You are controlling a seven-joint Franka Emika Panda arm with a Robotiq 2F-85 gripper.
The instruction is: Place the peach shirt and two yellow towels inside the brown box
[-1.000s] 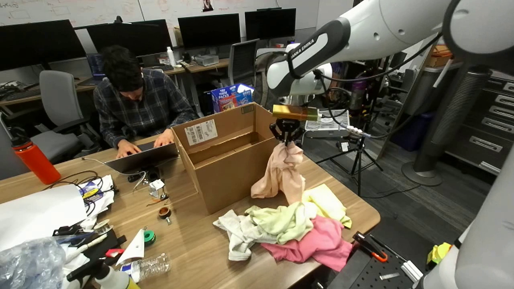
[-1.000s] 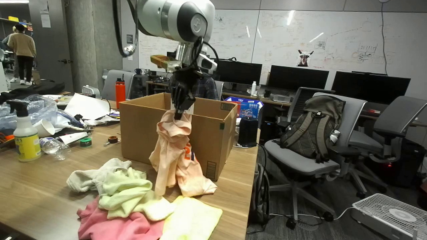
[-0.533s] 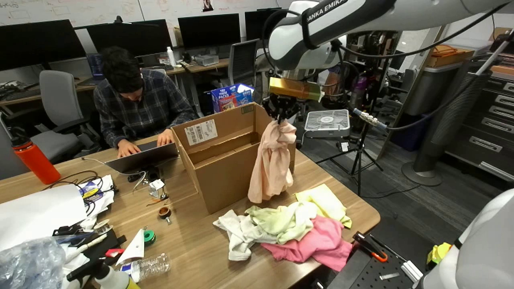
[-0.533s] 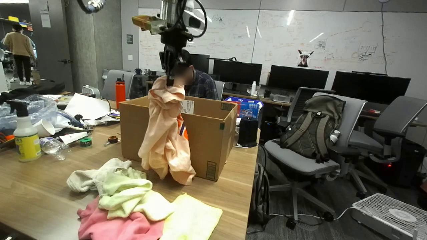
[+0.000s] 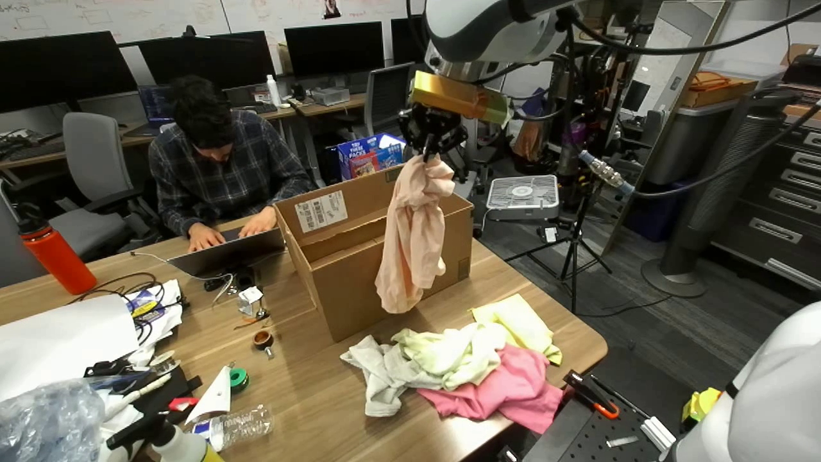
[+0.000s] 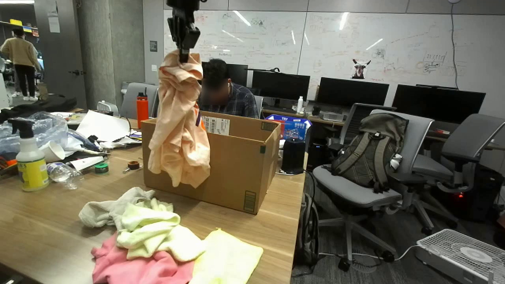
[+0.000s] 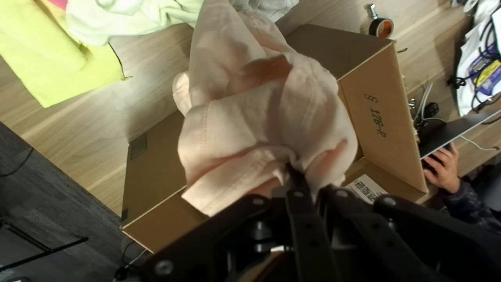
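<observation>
Pinching a bunched fold of the shirt (image 5: 414,240), the gripper (image 5: 428,153) has its fingers together, with only cloth between the tips. The shirt hangs straight down beneath, long axis upright, clear of the table (image 5: 301,385). The coming move turns on the box (image 6: 236,165): in both exterior views the shirt hangs outside its near wall, the hem lower than the rim. I judge it needs height first, then travel across the rim; going sideways now would likely drag cloth on cardboard. Whether shirt and wall touch, I cannot tell. Farther out lie the yellow towel (image 6: 229,258) and the greenish towel (image 6: 154,232), probably the second one wanted, resting partly on a pink cloth (image 6: 144,268) and touching a grey cloth (image 6: 108,209); neither towel is in yet. An exterior view shows the shirt's full drop and a dark-and-orange print (image 6: 199,117); the wrist view does not tell how low the hem hangs, yet shows lettering (image 7: 374,115) inside the box's end wall.
</observation>
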